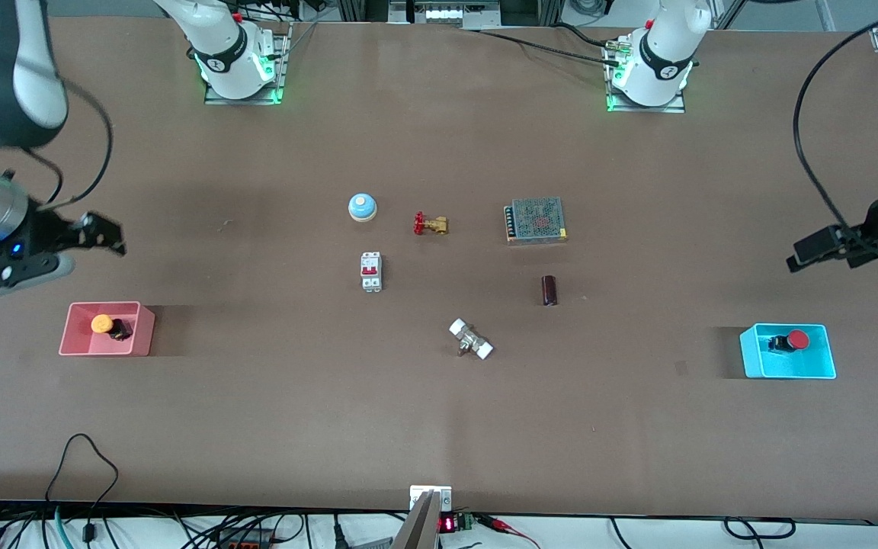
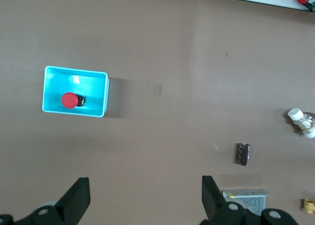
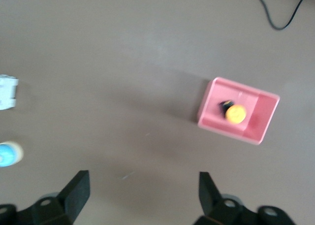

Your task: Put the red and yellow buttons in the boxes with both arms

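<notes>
The yellow button (image 1: 104,324) lies in the pink-red box (image 1: 73,347) at the right arm's end of the table; both show in the right wrist view, the button (image 3: 235,113) in the box (image 3: 211,121). The red button (image 1: 796,340) lies in the cyan-blue box (image 1: 820,369) at the left arm's end; the left wrist view shows the button (image 2: 69,100) in the box (image 2: 96,94). My right gripper (image 1: 100,232) is open and empty, up over bare table beside the pink-red box. My left gripper (image 1: 812,250) is open and empty, up over bare table beside the cyan-blue box.
In the table's middle lie a light-blue dome (image 1: 362,207), a brass valve with a red handle (image 1: 430,224), a white circuit breaker (image 1: 371,271), a metal power supply (image 1: 536,220), a dark cylinder (image 1: 549,290) and a white-ended fitting (image 1: 471,339).
</notes>
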Action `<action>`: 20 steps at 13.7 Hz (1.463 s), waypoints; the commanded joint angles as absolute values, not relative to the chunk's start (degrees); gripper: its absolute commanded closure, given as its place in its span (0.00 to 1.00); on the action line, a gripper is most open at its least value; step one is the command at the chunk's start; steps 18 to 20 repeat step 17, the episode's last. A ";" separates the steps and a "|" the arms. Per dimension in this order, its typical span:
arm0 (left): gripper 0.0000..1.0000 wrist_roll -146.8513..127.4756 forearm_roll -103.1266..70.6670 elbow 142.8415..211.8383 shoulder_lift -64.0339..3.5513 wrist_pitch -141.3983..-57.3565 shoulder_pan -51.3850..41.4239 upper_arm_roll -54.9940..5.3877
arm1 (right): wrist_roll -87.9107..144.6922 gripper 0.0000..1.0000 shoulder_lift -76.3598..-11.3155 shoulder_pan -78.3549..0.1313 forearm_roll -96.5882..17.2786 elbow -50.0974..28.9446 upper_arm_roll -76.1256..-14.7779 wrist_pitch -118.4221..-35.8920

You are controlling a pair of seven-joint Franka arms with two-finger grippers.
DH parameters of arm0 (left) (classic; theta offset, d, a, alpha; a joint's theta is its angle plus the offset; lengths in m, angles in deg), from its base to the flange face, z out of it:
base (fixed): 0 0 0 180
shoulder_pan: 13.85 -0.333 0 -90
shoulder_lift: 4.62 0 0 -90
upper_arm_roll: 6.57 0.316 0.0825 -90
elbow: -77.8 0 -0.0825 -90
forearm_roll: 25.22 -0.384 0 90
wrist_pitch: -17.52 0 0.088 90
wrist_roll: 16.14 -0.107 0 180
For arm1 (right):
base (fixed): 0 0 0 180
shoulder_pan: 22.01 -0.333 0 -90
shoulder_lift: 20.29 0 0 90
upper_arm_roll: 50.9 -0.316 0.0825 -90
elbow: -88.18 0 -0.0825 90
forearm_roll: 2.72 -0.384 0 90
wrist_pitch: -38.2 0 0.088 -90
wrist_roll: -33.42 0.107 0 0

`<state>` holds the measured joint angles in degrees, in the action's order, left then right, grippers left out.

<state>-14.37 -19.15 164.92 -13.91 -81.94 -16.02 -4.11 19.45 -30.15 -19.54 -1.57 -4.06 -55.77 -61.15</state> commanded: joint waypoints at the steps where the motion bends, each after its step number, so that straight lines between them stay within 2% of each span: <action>1: 0.00 -13.16 -18.72 167.01 -10.96 -79.70 -19.74 -7.53 | 23.49 0.00 -30.75 -29.43 -1.15 5.62 -47.78 -50.26; 2: 0.00 -11.06 -18.89 166.40 -10.77 -77.07 -19.66 -7.79 | 24.88 0.00 -30.48 -32.70 -0.18 7.22 -44.87 -49.87; 5: 0.00 -11.48 -21.27 166.83 -9.37 -76.26 -19.74 -9.11 | 24.90 0.00 -29.08 -29.84 -4.91 6.45 -43.87 -50.66; 7: 0.00 -12.01 -21.35 166.92 -9.28 -75.03 -19.74 -9.11 | 25.95 0.00 -23.74 -30.19 -4.83 -1.86 -44.13 -51.88; 9: 0.00 -15.76 -22.83 167.01 -8.40 -74.50 -19.83 -9.11 | 25.95 0.00 -20.82 -30.10 -4.74 -4.80 -44.22 -53.12; 20: 0.00 -13.50 -24.61 167.28 -7.61 -73.09 -19.74 -10.26 | 26.13 0.00 -20.99 -32.12 -2.28 -4.72 -44.40 -52.94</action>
